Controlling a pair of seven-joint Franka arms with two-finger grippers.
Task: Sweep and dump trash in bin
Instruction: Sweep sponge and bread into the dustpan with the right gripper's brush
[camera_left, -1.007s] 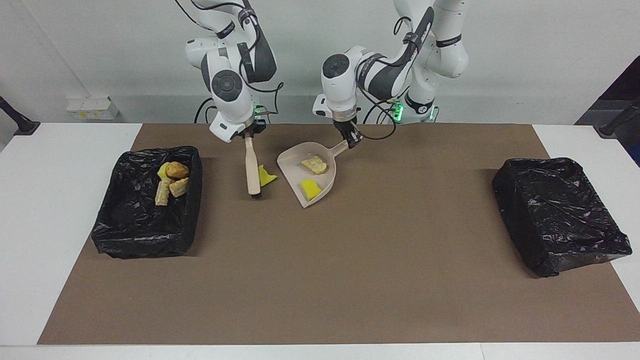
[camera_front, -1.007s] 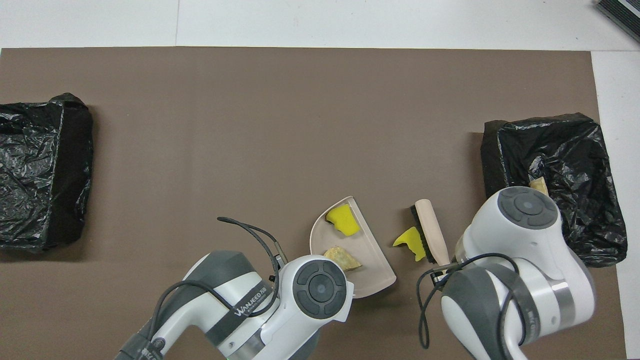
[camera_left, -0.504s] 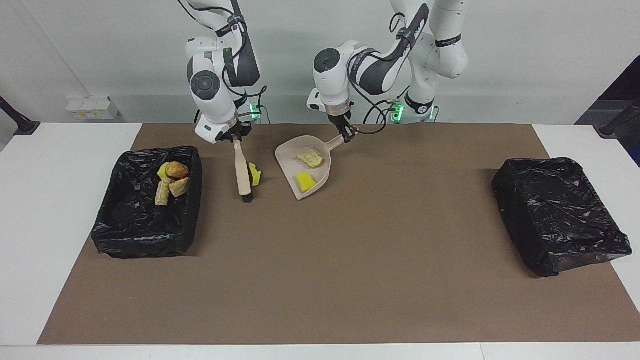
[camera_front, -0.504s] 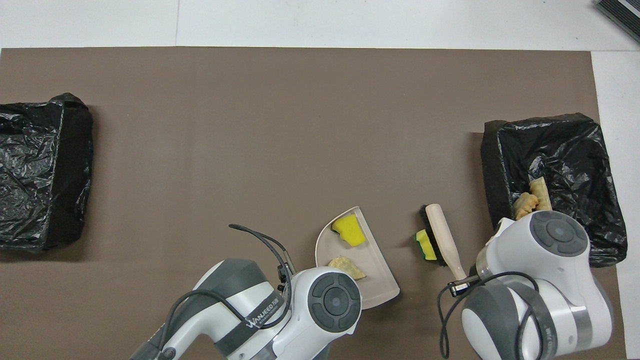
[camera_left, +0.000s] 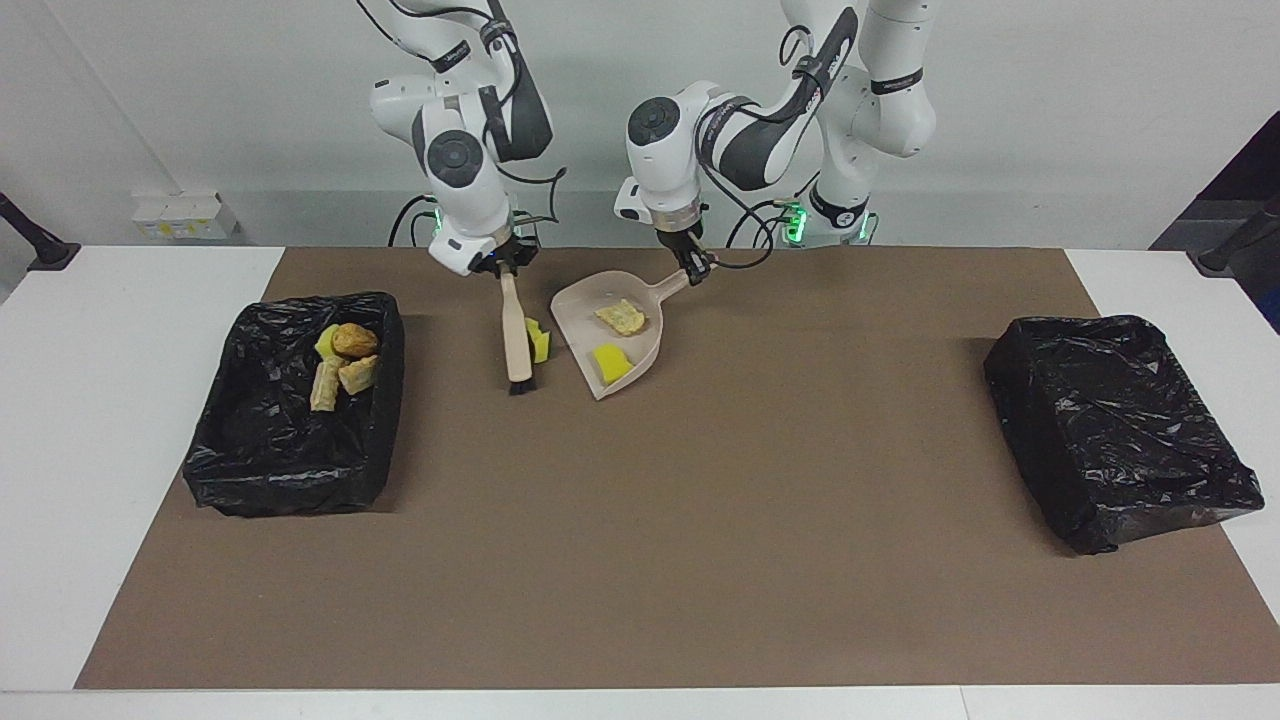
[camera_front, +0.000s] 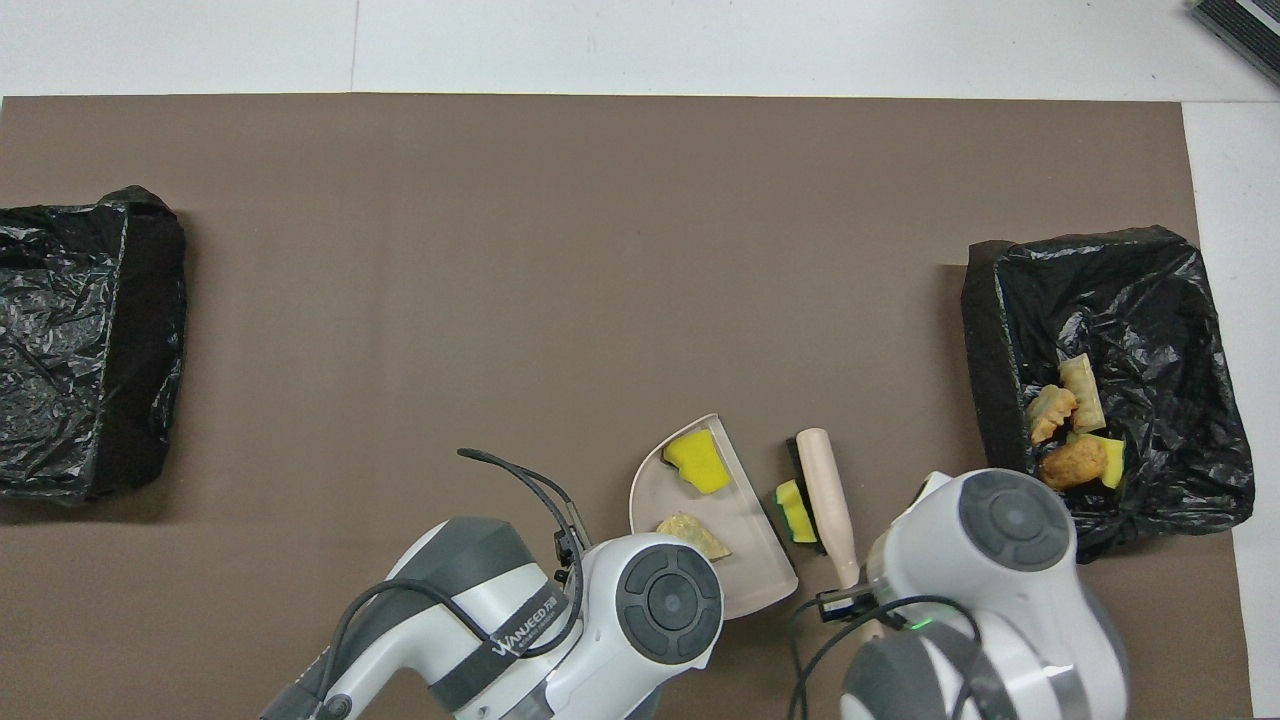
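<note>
While the right gripper (camera_left: 503, 268) clenched the brush (camera_left: 517, 340) and the left gripper (camera_left: 694, 268) grasped the dustpan (camera_left: 640, 360), we judged the sponge scrap (camera_left: 540, 341) between them needed one steady push into the pan's mouth. Two scraps (camera_left: 612, 363) lay in the pan; four (camera_front: 1075, 435) in the bin (camera_front: 1180, 300) at the right arm's end. The overhead view hid both grippers.

four trash (camera_left: 341, 362) scraps in bin (camera_left: 290, 440), two in dustpan (camera_left: 608, 325), one beside brush (camera_left: 516, 335).

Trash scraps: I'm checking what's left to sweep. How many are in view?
7: four in the bin at the right arm's end, two in the dustpan, one on the mat between brush and dustpan. None seem hidden.
</note>
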